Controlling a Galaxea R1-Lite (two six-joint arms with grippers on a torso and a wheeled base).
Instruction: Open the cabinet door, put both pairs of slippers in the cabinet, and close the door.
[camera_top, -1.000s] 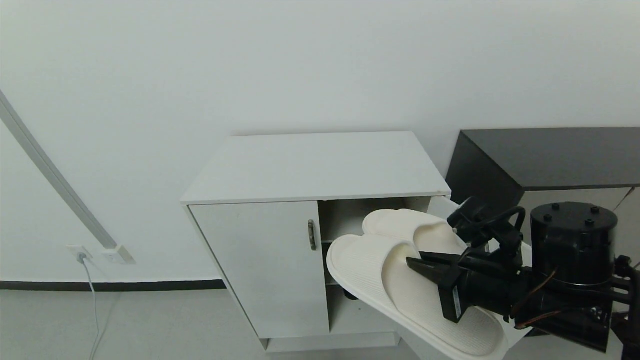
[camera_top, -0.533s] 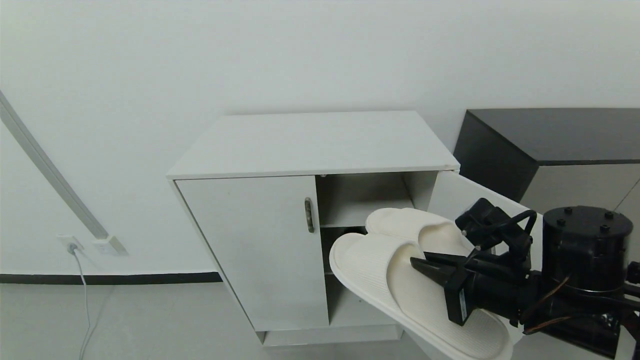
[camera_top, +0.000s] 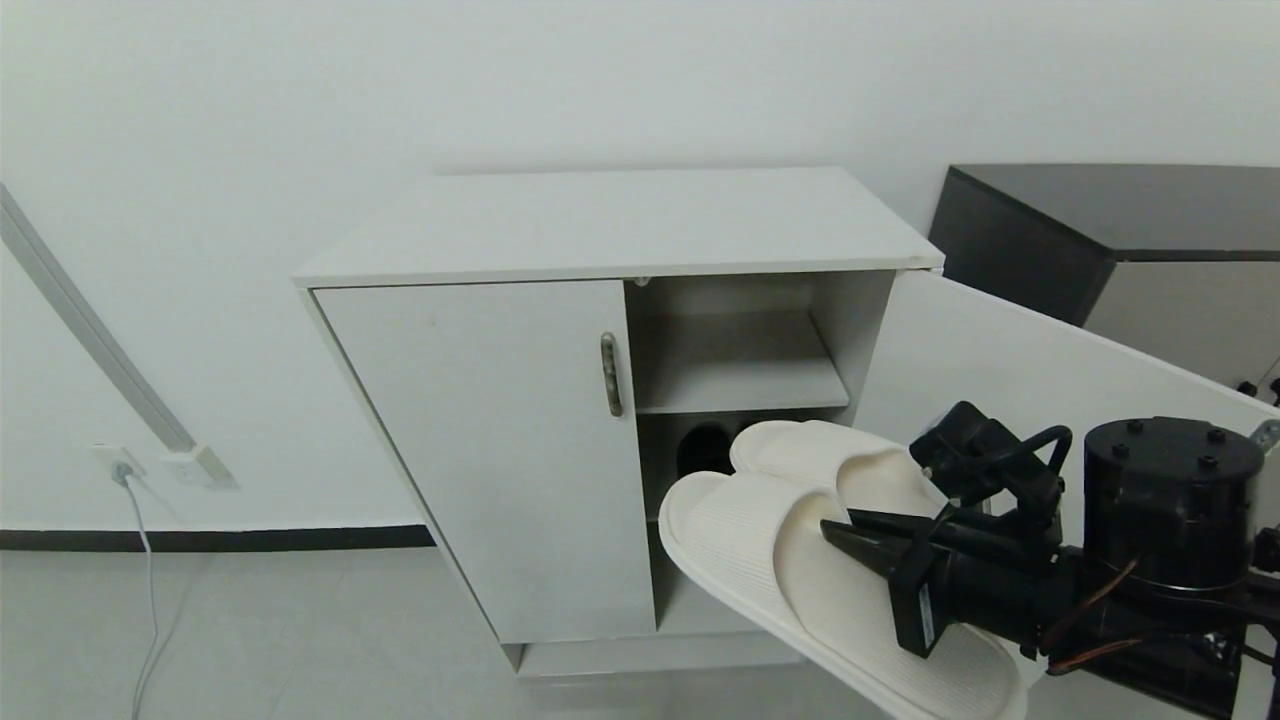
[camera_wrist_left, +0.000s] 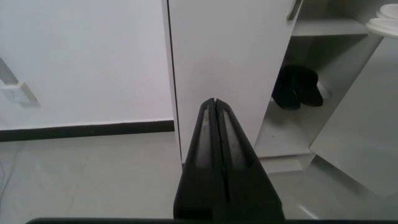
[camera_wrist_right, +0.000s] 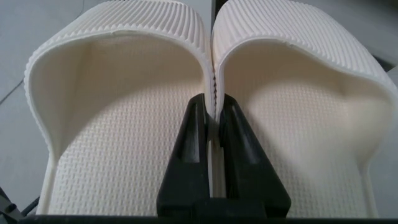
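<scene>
A white cabinet stands against the wall, its left door shut and its right door swung open. A pair of black slippers sits on a lower shelf inside. My right gripper is shut on the touching inner edges of a pair of white slippers, held side by side in front of the open compartment, toes toward the cabinet. From the right wrist, the fingers pinch both slippers together. My left gripper is shut and empty, low in front of the left door.
An upper shelf inside the open side is bare. A black table stands to the right of the cabinet. A wall socket with a cable and a slanted cable duct are on the left wall. Grey floor lies before the cabinet.
The head view has shifted: the cabinet now looks larger, nearer and higher in frame, showing more of its inside. The right gripper keeps the white slippers in the same hold.
</scene>
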